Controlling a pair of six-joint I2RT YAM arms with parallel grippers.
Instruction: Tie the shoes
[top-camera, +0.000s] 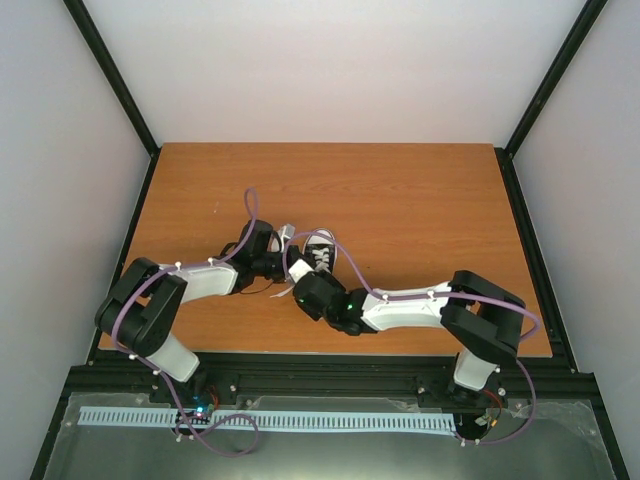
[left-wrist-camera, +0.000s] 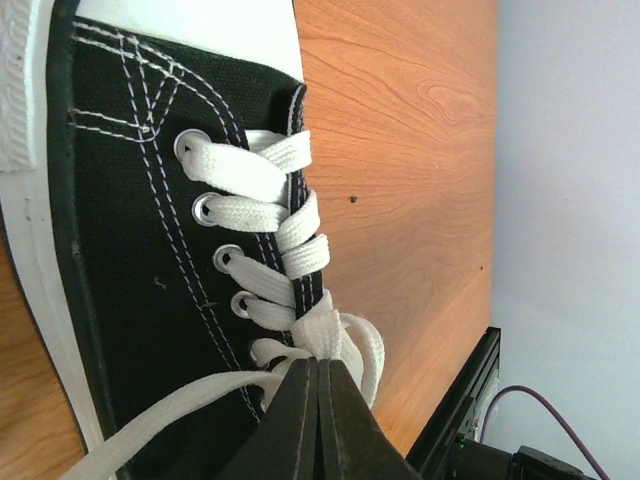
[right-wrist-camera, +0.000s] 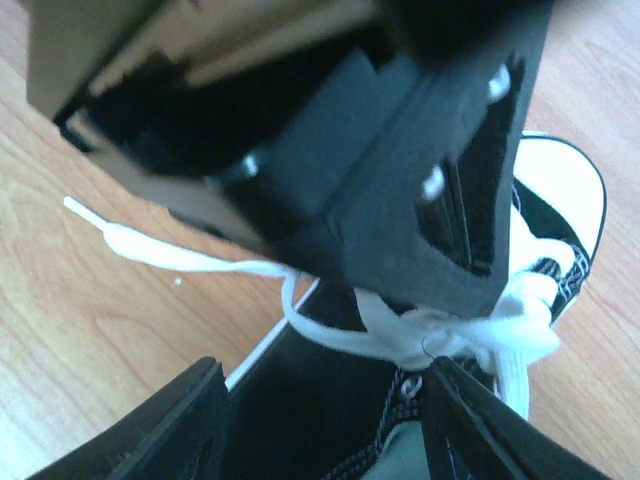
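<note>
The shoe (top-camera: 320, 248), a small black canvas sneaker with a white toe cap and white laces, stands mid-table with its toe pointing away from the arms. My left gripper (left-wrist-camera: 319, 365) is shut on a fold of white lace (left-wrist-camera: 325, 335) at the top of the lacing, right beside the shoe (left-wrist-camera: 130, 250). One loose lace strand (left-wrist-camera: 150, 420) runs off to the lower left. My right gripper (right-wrist-camera: 325, 405) is open, its fingers straddling the heel end of the shoe (right-wrist-camera: 560, 175). Its right fingertip (right-wrist-camera: 455, 400) is close to the bunched laces (right-wrist-camera: 450, 335). The left gripper's body (right-wrist-camera: 380, 150) hides much of the shoe there.
The wooden table (top-camera: 420, 200) is enclosed by white walls and black frame posts. A black rail (top-camera: 330, 375) runs along the near edge. A loose lace end (right-wrist-camera: 120, 240) lies on the wood left of the shoe. Purple cables (top-camera: 250, 205) loop off both arms.
</note>
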